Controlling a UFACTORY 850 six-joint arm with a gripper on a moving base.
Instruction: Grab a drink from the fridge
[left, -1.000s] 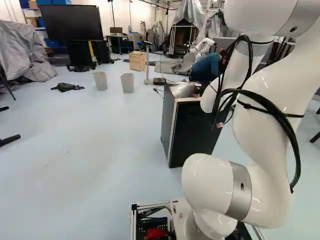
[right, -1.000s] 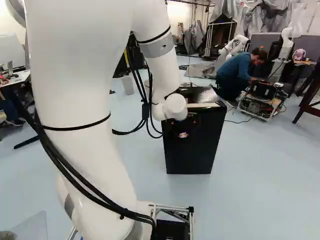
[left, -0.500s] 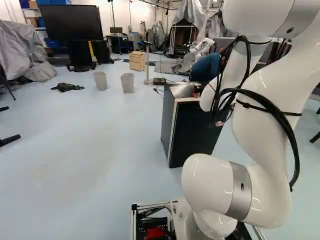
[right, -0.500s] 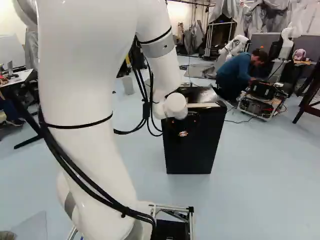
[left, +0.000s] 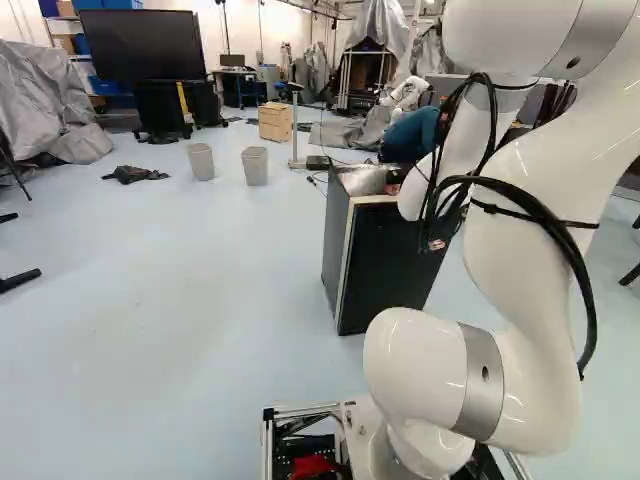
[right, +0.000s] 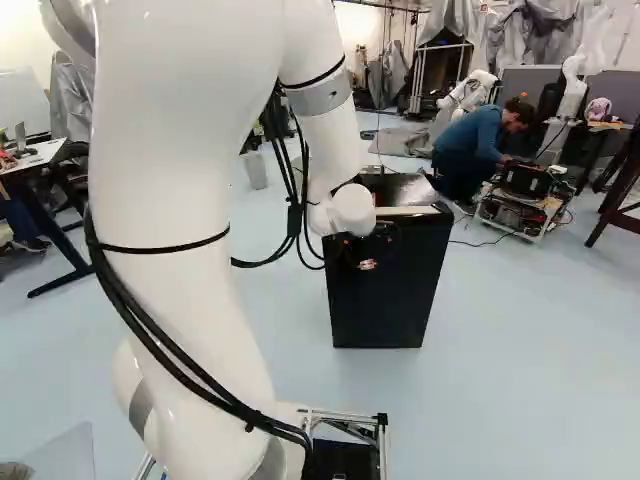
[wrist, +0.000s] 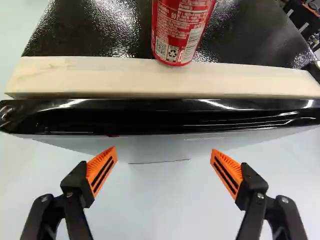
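Jaws stand wide and empty in the wrist view, short of the can (wrist: 181, 30) atop the fridge (wrist: 90, 32), whose front edge they could ram if advanced too low; in the right base view, cables (right: 294, 215) looping beside the arm (right: 165, 180) could snag.

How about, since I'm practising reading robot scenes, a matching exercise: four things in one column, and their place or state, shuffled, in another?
Things:
1. Red can
2. Gripper
3. Wooden strip
4. Dark screen

Place or state:
A. Pale, running along one top edge of the fridge
B. At the upper left of the left base view
C. Standing on top of the fridge
D. Open, gripping nothing

Right pairs: 1-C, 2-D, 3-A, 4-B
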